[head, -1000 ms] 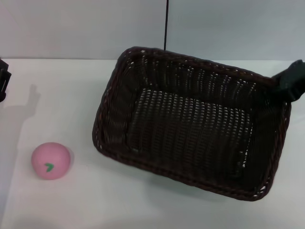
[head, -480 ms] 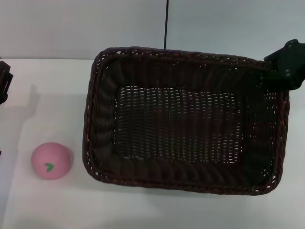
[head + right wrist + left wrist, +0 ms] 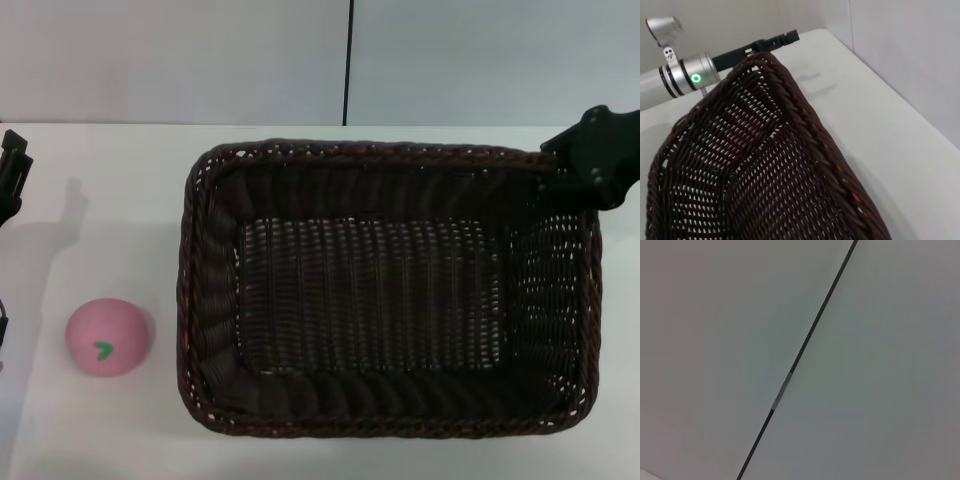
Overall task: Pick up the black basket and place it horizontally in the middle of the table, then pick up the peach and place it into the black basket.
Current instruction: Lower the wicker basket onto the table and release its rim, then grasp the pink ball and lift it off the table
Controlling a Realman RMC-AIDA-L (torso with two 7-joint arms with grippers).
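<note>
Your right tool (image 3: 590, 170) grips the basket (image 3: 385, 290) by the far right corner of its rim. Over the last second the basket has swung level and now lies square mid-desk, so placing looks nearly done. The peach (image 3: 108, 337) waits well left on the white desk (image 3: 120, 200). Beyond it stands the left tool (image 3: 12, 170), grip unreadable; behind, a grey wall.

The white worktop (image 3: 130, 180) carries two things. The black basket (image 3: 390, 290) sits on it with its long sides running left to right, filling the middle and right of the surface, its open mouth facing up. The peach (image 3: 108, 336) rests on the bare worktop just beside the basket's left short wall, apart from it, its green leaf mark facing up and forward.
</note>
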